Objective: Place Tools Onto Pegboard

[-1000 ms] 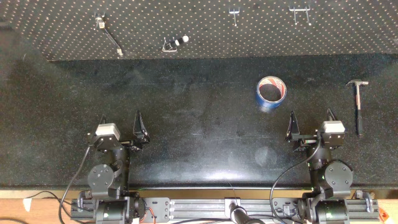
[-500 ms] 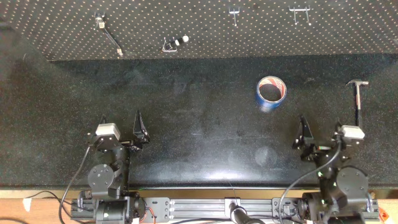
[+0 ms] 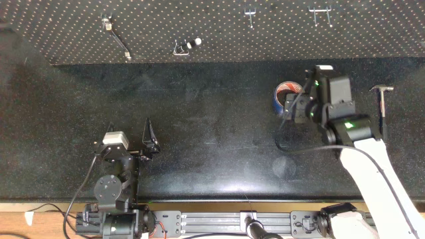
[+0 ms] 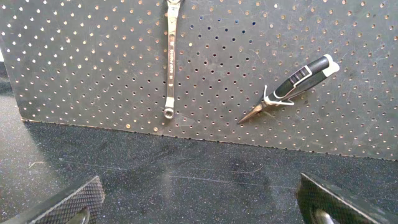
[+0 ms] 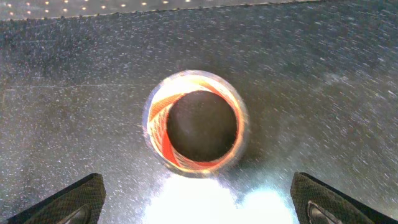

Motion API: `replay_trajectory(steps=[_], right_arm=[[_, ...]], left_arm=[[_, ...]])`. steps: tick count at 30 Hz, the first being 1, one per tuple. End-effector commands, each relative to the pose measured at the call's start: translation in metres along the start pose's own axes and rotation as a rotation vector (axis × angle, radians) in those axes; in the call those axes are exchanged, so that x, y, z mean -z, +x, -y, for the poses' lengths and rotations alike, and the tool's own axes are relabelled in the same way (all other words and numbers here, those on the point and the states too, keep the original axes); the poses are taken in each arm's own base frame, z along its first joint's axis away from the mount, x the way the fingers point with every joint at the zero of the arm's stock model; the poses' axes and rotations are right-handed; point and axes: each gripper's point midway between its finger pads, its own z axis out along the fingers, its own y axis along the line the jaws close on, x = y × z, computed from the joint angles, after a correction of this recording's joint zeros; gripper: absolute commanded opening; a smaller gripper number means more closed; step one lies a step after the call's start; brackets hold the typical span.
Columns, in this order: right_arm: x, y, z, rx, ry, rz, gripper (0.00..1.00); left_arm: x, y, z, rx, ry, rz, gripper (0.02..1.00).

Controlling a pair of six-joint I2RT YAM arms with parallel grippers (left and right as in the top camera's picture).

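Note:
A roll of blue tape (image 3: pixel 283 89) with an orange inner core (image 5: pixel 160 127) lies flat on the black table. My right gripper (image 3: pixel 293 106) hangs above it, open, with the roll centred ahead of its spread fingers (image 5: pixel 68 202) and nothing held. A hammer (image 3: pixel 382 113) lies on the table at the far right. On the pegboard hang a wrench (image 3: pixel 116 36) (image 4: pixel 169 59) and a pair of pliers (image 3: pixel 186 46) (image 4: pixel 292 84). My left gripper (image 3: pixel 129 136) stays open near its base, facing the pegboard.
Two bare hooks (image 3: pixel 250 13) (image 3: pixel 320 12) stick out of the pegboard's upper right part. The pegboard (image 3: pixel 60 26) rises along the table's far edge. Black table top (image 3: pixel 212 113) stretches between the two arms.
The right arm has swung up from its rest spot near the base and now hovers over the tape roll. The left arm has not moved.

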Motion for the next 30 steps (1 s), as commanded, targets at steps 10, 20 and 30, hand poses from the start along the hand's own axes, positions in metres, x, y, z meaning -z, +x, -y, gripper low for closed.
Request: replay_trajectory(steps=[10,20,30], right_arm=[[-0.046,-0.015,-0.017,0.052,-0.032,-0.104,0.974],[-0.061,-0.012,-0.042,0.152,-0.068,-0.102,0.976],[-0.088,0.003,-0.042,0.146,-0.074,-0.165,0.577]], left_arm=[[-0.001,0.012,0.000,-0.013,0.006,-0.029,0.996],[-0.001,0.012,0.000,-0.013,0.006,-0.029,0.996],[-0.001,0.012,0.000,-0.013,0.006,-0.029,0.996]])
